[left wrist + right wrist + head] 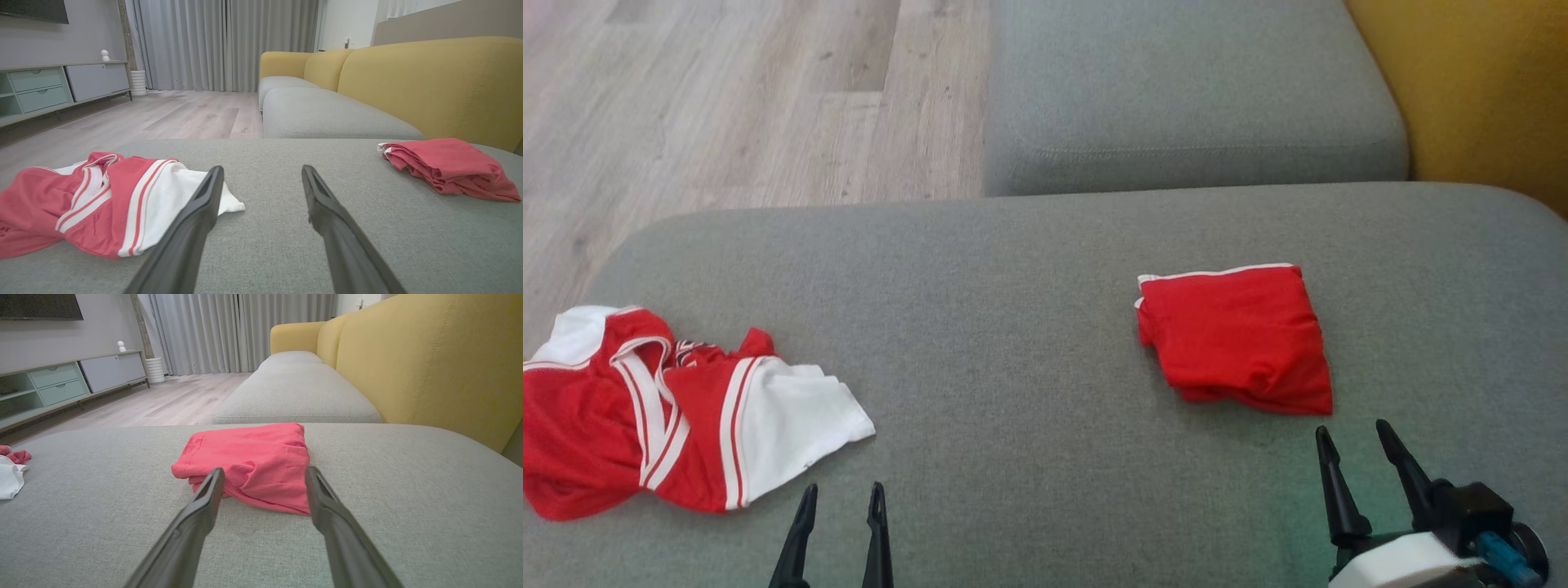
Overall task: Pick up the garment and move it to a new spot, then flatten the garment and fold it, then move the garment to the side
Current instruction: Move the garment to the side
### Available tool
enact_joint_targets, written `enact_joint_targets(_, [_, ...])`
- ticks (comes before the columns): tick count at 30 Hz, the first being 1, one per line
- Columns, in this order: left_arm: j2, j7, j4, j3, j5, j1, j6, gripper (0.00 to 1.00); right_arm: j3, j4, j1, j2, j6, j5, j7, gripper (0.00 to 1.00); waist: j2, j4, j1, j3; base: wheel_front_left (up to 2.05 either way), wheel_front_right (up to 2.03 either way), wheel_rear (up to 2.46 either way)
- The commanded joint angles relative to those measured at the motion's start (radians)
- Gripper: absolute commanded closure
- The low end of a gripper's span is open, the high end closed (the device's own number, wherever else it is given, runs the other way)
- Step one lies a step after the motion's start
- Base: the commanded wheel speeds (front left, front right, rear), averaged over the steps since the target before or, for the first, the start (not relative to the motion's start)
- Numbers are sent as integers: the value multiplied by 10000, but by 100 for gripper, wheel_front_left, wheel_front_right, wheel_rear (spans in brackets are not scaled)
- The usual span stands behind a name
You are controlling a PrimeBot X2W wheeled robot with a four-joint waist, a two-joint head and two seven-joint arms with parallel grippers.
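Starting the pick-up step, by the look of it. Across the wide grey sofa seat [1045,237]: crumpled red-and-white jersey [670,408] at far left, untouched; folded red garment [1237,335] at right, just ahead of the right hand [1352,429]. Both hands spread and empty, left hand [843,487] near the jersey. Next, probably: reach the right hand to the folded garment, pinch its right edge briefly.

Grey sofa seat [1029,269]: crumpled red-white jersey [670,408] left, folded red garment [1237,335] right, well apart.
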Motion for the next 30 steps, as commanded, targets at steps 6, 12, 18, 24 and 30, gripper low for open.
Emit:
enact_joint_targets(6, [-84,-53,-422,123,-66,-707,72,0,71,-266,-637,-144,65,-97,-139,0,-1,113,0,439,0,0,0])
enact_joint_targets(12, [-84,-53,-537,-118,-184,-971,19,0,114,346,-1531,-279,65,598,-133,0,-1,212,0,1097,0,0,0])
enact_joint_targets(18, [-85,-53,-622,-391,-252,-1559,-113,0,321,1217,-3097,-708,65,1583,770,0,-1,228,0,2124,0,0,0])
enact_joint_targets(24, [-85,-53,-701,-730,-399,-2221,-194,0,226,2053,-4501,-1271,65,2304,1724,0,-1,373,0,2795,0,0,0])
enact_joint_targets(30, [-85,-53,-794,-1053,-459,-2765,-280,0,141,3203,-5322,-1638,65,2399,2762,0,-1,585,0,3179,0,0,0])
